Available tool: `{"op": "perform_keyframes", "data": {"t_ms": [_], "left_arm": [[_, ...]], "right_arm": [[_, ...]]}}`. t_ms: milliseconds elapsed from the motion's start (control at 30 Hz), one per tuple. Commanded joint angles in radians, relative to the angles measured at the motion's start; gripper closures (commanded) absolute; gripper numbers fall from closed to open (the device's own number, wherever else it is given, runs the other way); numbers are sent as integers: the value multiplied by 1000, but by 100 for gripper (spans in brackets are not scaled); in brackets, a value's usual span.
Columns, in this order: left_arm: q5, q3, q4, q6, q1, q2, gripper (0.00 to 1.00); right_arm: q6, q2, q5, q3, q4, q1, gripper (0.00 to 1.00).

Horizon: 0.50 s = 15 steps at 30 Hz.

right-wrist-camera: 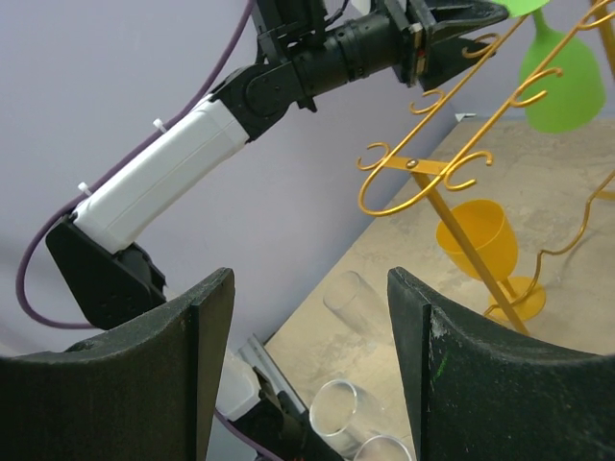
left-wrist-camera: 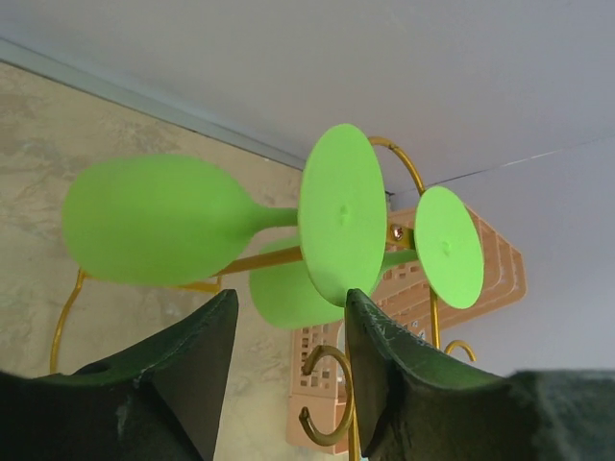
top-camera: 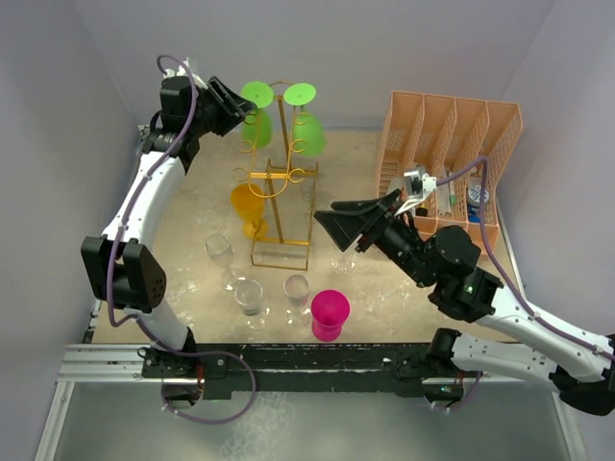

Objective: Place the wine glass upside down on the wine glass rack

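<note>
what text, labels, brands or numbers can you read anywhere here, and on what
None can be read.
Blue-and-white items in the peach mesh organizer: any print is too small and blurred to read.
Gold wine glass rack: no markings visible.

We are seeing the green wine glass (top-camera: 257, 130) hanging upside down, upper centre, from a top hook of the gold wire wine glass rack (top-camera: 280, 177) standing mid-frame.
</note>
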Motion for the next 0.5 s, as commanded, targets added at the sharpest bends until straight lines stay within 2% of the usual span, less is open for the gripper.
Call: {"op": "perform_keyframes", "data": {"t_ms": [0, 67, 267, 467], "left_arm": [[-21, 96, -97, 102, 4, -61, 49], [-50, 127, -150, 135, 4, -72, 45], [-135, 130, -254, 193, 4, -149, 42], [-200, 38, -319, 239, 4, -313, 41]], "right_arm": [[40, -18, 86, 6, -9, 2, 33], [66, -10, 139, 23, -63, 2, 34], [108, 1, 229, 67, -233, 1, 34], [112, 39, 403, 123, -462, 1, 39]]}}
